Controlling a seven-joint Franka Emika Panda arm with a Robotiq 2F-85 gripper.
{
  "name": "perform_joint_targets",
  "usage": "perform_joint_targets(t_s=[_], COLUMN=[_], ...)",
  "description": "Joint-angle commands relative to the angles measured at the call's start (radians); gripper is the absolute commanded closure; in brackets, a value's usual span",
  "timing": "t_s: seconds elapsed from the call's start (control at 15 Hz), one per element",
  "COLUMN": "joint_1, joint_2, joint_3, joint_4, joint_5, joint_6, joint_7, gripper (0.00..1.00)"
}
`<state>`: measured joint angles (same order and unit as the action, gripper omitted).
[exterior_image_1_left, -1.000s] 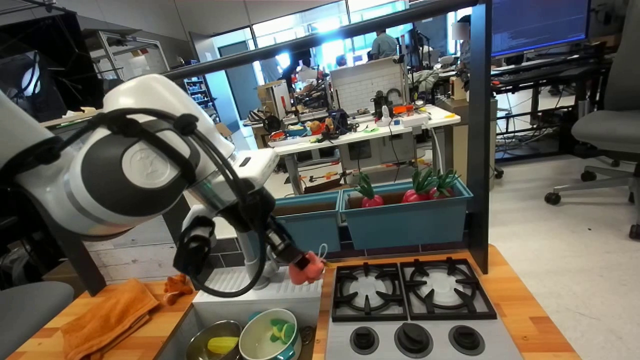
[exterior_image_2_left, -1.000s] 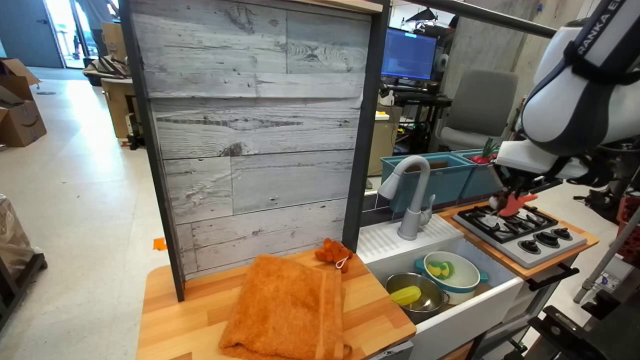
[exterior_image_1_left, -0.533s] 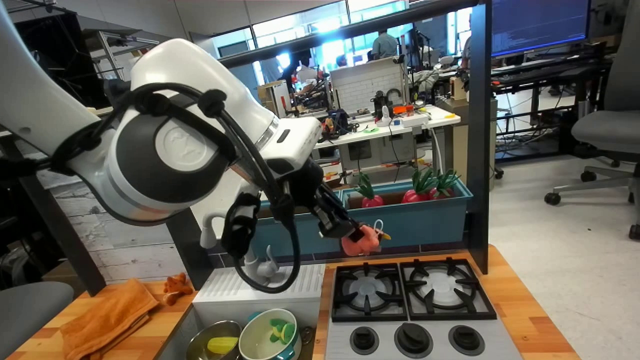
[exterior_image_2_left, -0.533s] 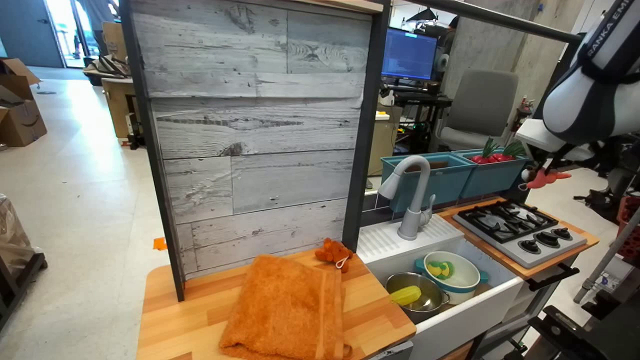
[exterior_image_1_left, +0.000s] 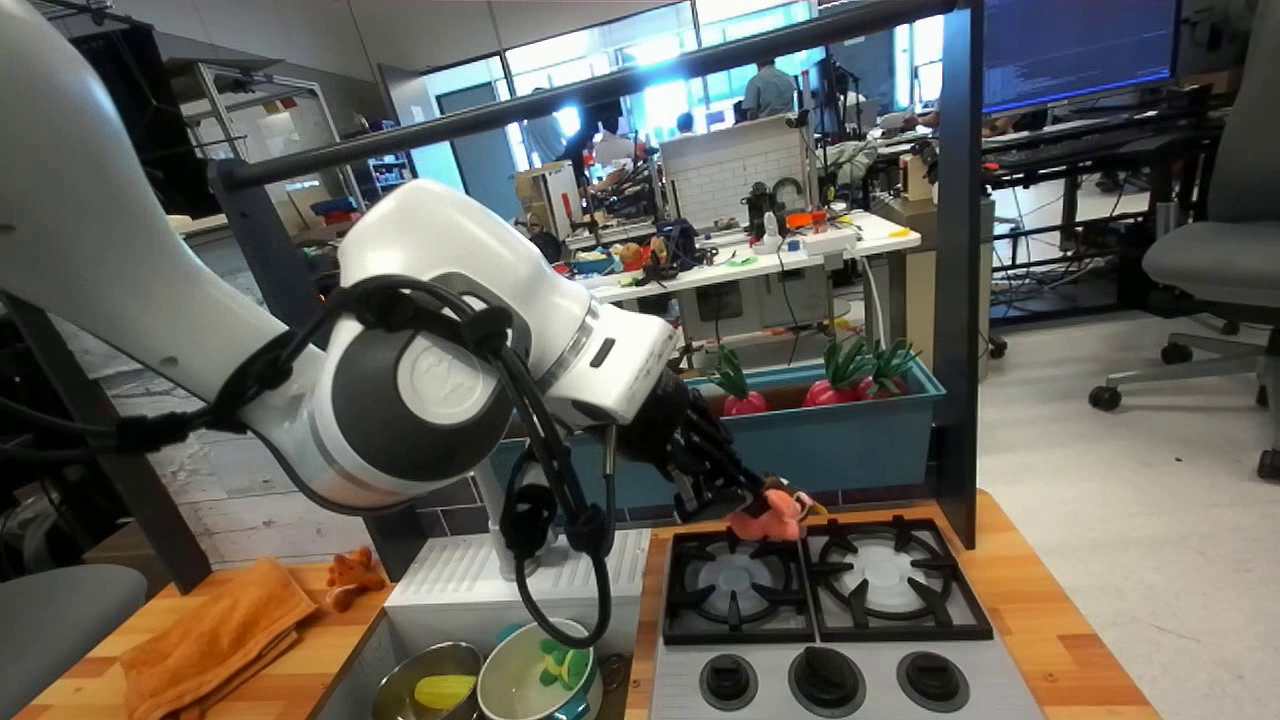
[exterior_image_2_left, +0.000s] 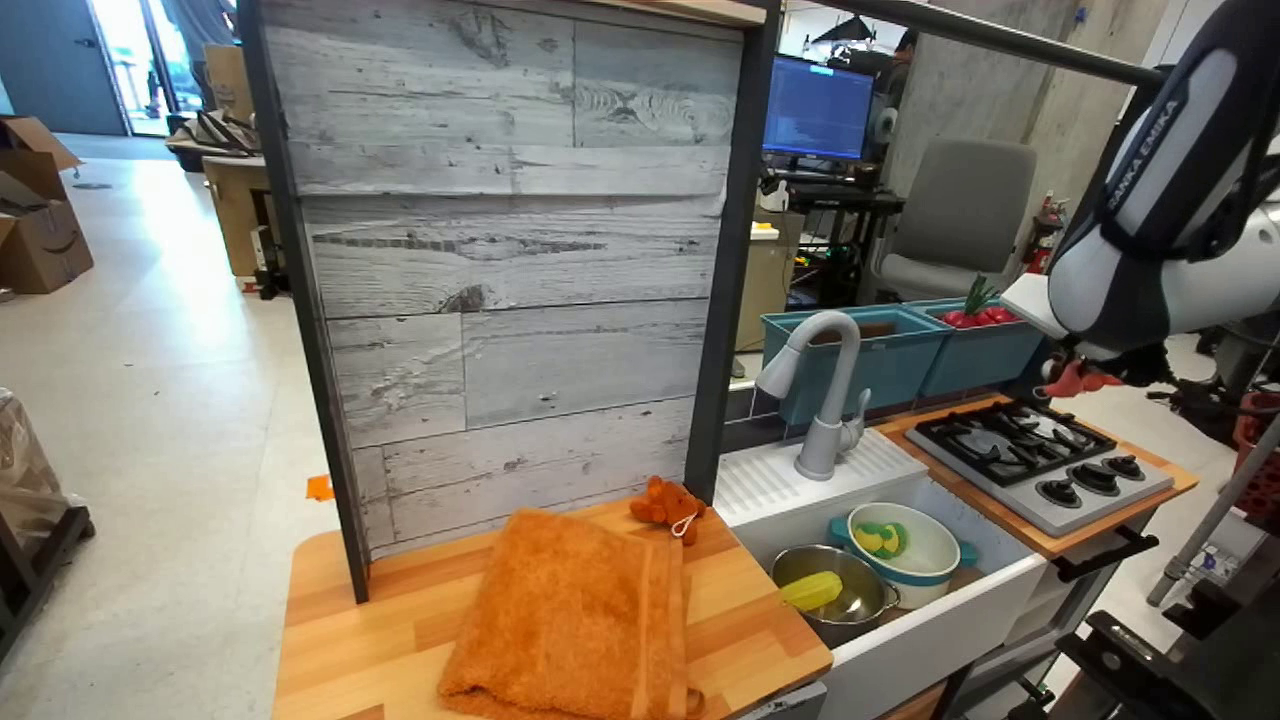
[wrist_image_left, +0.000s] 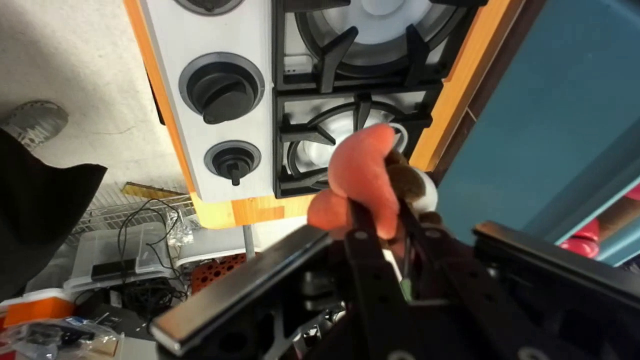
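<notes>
Lab: robot arm (exterior_image_1_left: 447, 388) at kitchen mock-up (exterior_image_1_left: 1050, 620), cluttered workbench (exterior_image_1_left: 872, 240) and monitor (exterior_image_1_left: 1080, 50) behind.

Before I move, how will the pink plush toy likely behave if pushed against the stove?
The pink plush toy looks soft and stuffed, so it would probably squash, not break. Its lumpy shape makes rolling unlikely. Its thin white loop might snag on the burner grate.

As seen in an exterior view, the gripper (exterior_image_1_left: 757, 488) held the plush toy (exterior_image_1_left: 768, 522) over the stove (exterior_image_1_left: 772, 660), in front of a planter (exterior_image_1_left: 820, 445) with radishes (exterior_image_1_left: 830, 392) in it. Left of the stove, the sink (exterior_image_1_left: 440, 618) contained a pot (exterior_image_1_left: 440, 660), with another pot (exterior_image_1_left: 515, 685) to its right. Farther left, a towel (exterior_image_1_left: 215, 635) lay on the countertop (exterior_image_1_left: 322, 645), a plush animal (exterior_image_1_left: 352, 573) just beside it.
</notes>
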<state>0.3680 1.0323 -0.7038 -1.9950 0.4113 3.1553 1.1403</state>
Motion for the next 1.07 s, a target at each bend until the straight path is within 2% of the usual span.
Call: perform_joint_targets(t_s=[0.0, 0.2, 0.47, 0.53, 0.8, 0.87, 1.0], joint_1=[0.002, -0.015, -0.047, -0.043, -0.040, -0.015, -0.012], joint_2=[0.084, 0.063, -0.127, -0.181, -0.375, -0.228, -0.268], joint_3=[-0.005, 0.027, 0.140, 0.161, 0.240, 0.196, 0.205], joint_4=[0.074, 0.070, -0.053, -0.098, -0.239, -0.129, -0.156], joint_5=[0.021, 0.001, -0.048, -0.058, -0.104, -0.060, -0.062], joint_6=[-0.006, -0.005, 0.039, 0.044, -0.019, 0.011, 0.009], joint_7=[0.067, 0.060, -0.059, -0.095, -0.248, -0.176, -0.184], gripper=[0.56, 0.34, 0.04, 0.00, 0.00, 0.00, 0.00])
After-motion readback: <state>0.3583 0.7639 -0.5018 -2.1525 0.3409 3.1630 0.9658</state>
